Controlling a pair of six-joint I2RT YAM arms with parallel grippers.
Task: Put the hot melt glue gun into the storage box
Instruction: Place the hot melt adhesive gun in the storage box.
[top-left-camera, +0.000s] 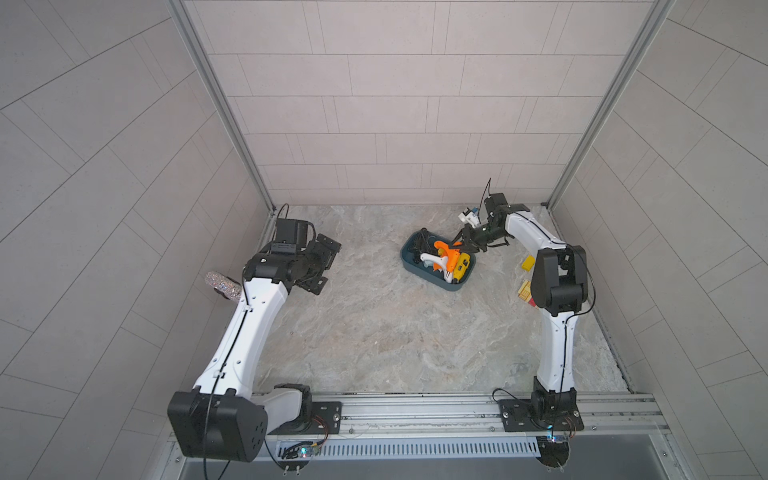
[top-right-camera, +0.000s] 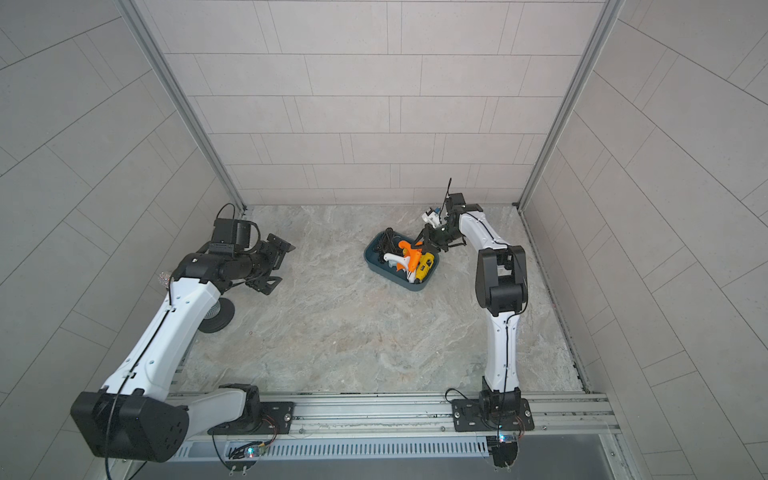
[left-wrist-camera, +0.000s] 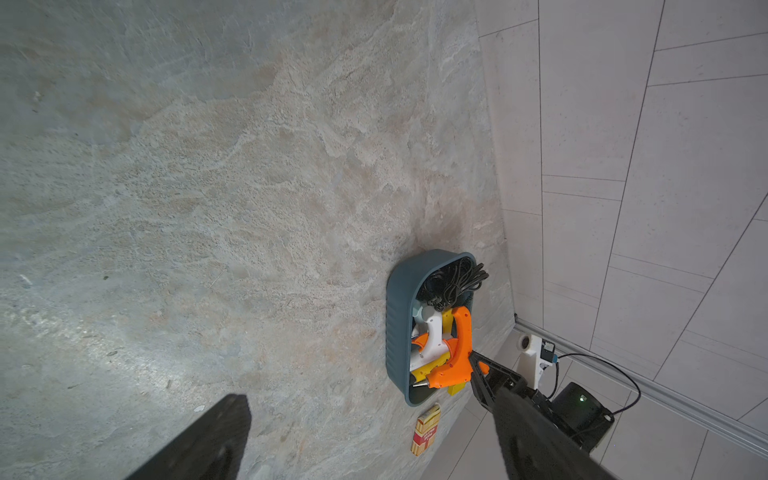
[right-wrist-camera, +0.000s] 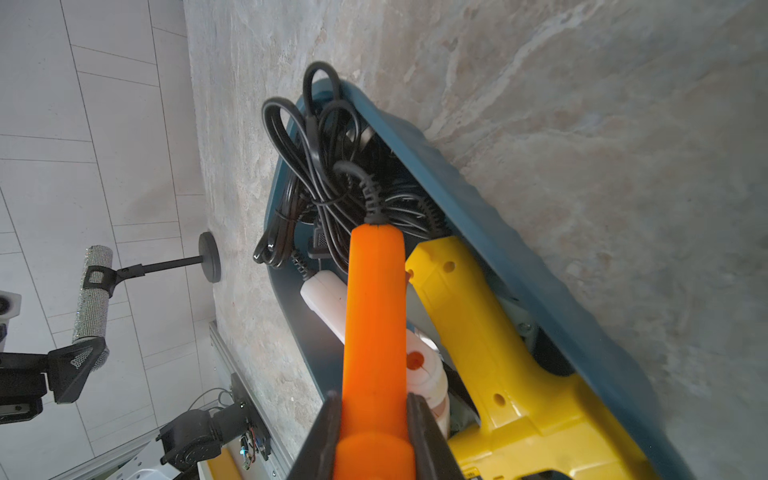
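Tabletop (top-left-camera: 374, 332), stone-veined, under storage box (top-left-camera: 419, 275); tiled walls (top-left-camera: 395, 104)

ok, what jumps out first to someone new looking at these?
The storage box, toward the table's far right, is crammed with colour: a yellow glue gun, a white glue gun and black cords. The right claw is shut on the orange glue gun over that pile. At the left edge, a glittery microphone stands near the open left claw.
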